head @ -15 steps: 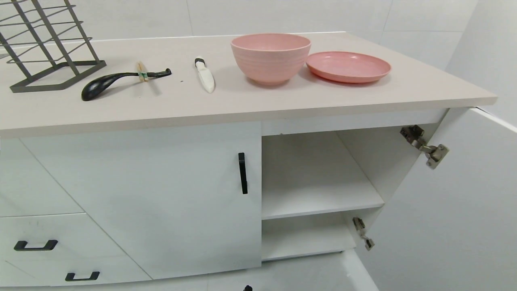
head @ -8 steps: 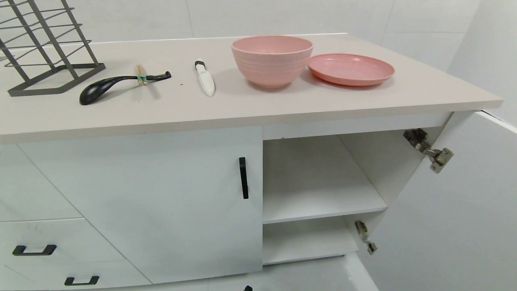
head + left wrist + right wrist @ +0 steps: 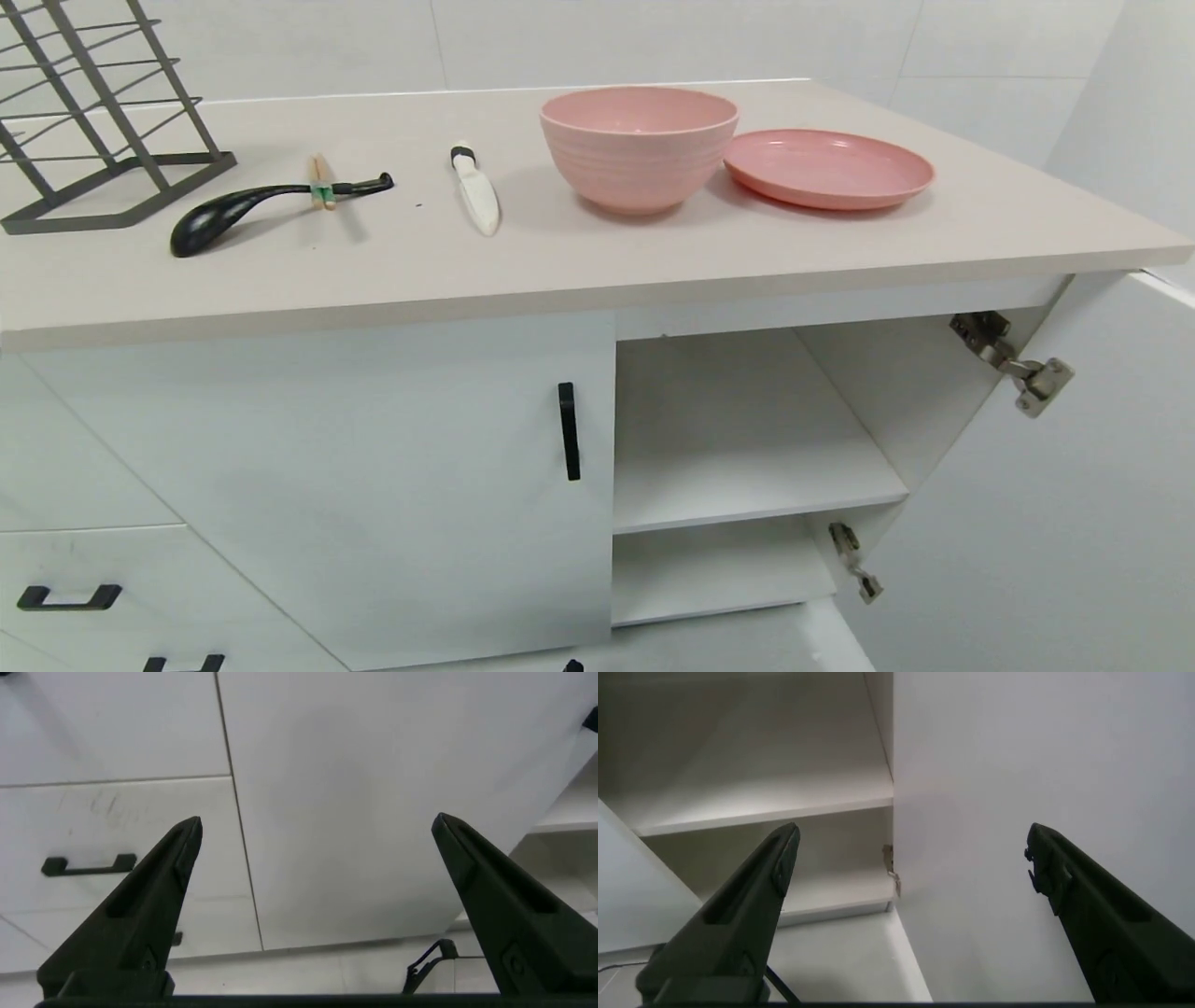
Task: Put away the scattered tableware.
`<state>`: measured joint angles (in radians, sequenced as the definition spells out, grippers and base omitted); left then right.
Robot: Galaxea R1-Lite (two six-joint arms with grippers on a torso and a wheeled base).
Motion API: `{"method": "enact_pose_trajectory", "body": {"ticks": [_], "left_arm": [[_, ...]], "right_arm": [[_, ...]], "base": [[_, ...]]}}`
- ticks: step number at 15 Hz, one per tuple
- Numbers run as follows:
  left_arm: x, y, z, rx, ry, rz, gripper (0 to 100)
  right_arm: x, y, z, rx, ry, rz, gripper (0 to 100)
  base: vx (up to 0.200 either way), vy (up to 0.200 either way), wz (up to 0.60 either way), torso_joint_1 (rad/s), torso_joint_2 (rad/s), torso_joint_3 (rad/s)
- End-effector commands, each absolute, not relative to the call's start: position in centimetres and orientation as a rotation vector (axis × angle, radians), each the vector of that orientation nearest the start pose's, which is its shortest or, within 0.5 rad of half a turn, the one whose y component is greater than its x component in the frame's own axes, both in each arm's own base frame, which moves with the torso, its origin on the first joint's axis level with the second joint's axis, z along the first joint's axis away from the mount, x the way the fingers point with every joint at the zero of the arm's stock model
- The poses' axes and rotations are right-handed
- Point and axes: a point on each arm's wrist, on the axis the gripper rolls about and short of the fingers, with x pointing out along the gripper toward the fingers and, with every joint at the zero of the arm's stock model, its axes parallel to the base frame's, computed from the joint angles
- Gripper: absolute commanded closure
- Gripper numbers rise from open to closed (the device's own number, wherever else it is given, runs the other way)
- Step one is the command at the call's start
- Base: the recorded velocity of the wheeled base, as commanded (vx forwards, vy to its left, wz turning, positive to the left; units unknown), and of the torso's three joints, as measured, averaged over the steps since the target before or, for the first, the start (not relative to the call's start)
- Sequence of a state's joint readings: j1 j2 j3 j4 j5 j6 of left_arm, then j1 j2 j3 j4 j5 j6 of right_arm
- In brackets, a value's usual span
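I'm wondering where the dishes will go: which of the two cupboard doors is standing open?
The right-hand door, swung wide on its hinges; the left-hand door, with the black handle, is shut.

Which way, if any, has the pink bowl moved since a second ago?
No. The pink bowl sits beside the pink plate as before; the whole view shifted, so the camera moved.
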<state>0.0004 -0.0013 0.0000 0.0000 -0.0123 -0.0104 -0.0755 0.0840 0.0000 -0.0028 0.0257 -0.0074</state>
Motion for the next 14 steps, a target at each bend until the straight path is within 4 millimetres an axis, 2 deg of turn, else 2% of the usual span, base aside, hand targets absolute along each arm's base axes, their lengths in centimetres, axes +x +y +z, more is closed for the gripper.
{"method": "enact_pose_trajectory", "body": {"ticks": [1, 6, 11, 14], "left_arm": [[-2.28, -0.03, 7.55, -0.012, 0.000, -0.012, 0], [-2.28, -0.03, 7.55, -0.012, 0.000, -0.012, 0], [-2.28, -0.03, 7.55, -0.014, 0.000, -0.012, 0], [-2.28, -0.02, 7.55, -0.014, 0.000, -0.011, 0]], "right_arm": [[-1.61, 0.18, 7.75, -0.003, 0.083, -0.049, 0], [-1.60, 0.18, 7.75, -0.003, 0.084, -0.049, 0], [-1.61, 0.18, 7.75, -0.003, 0.083, -0.049, 0], [-1.61, 0.18, 7.75, -0.003, 0.083, -0.049, 0]], "base": [[0.000, 0.000, 0.00, 0.000, 0.00, 0.000], [0.000, 0.000, 0.00, 0.009, -0.01, -0.006], [0.000, 0.000, 0.00, 0.216, -0.12, -0.098], [0.000, 0.000, 0.00, 0.225, -0.60, -0.214]]}}
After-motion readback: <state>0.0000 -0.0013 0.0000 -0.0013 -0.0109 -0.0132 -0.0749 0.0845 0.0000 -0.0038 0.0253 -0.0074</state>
